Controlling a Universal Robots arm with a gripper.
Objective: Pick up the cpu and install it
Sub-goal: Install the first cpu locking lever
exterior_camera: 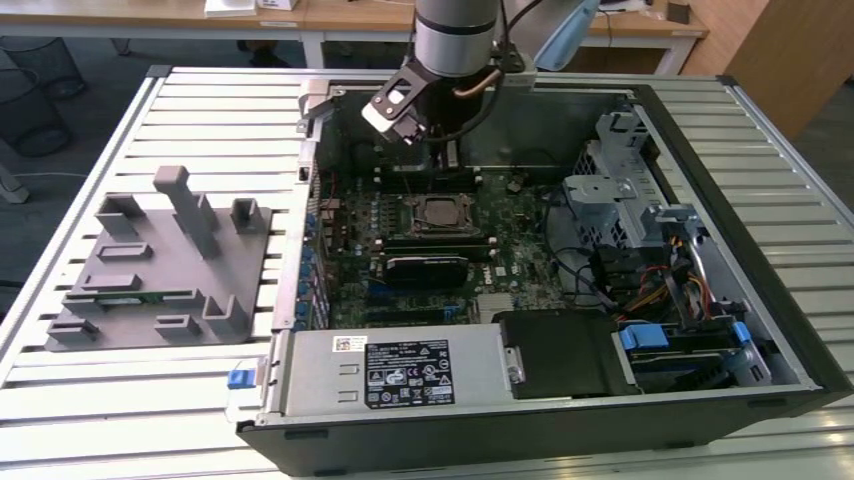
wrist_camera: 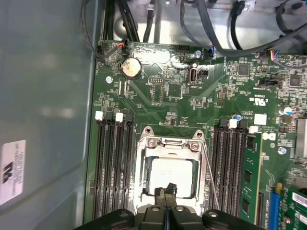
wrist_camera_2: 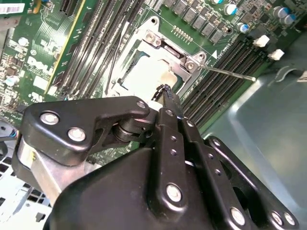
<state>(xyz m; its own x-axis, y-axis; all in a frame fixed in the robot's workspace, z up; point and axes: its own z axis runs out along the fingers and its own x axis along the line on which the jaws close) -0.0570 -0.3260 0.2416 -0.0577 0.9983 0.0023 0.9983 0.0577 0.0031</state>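
Observation:
The cpu point(wrist_camera: 171, 173) lies flat in the motherboard socket, its silvery top showing inside the metal socket frame point(wrist_camera: 169, 143). It appears in both wrist views, and the second wrist view has the cpu point(wrist_camera_2: 144, 74) just beyond my fingertips. My gripper point(wrist_camera: 166, 190) hovers over the near edge of the chip with its black fingers pressed together and nothing between them. In the exterior view the gripper point(exterior_camera: 424, 140) hangs inside the open computer case, a little behind the socket point(exterior_camera: 438, 213). A thin metal lever point(wrist_camera_2: 230, 74) sticks out beside the socket.
Rows of memory slots point(wrist_camera: 112, 163) flank the socket, and a green memory stick point(wrist_camera: 249, 177) stands in one. A black card point(exterior_camera: 427, 268) sits in front of the socket, with the power supply point(exterior_camera: 387, 370) nearer. A grey fixture point(exterior_camera: 154, 265) lies on the exterior view's left.

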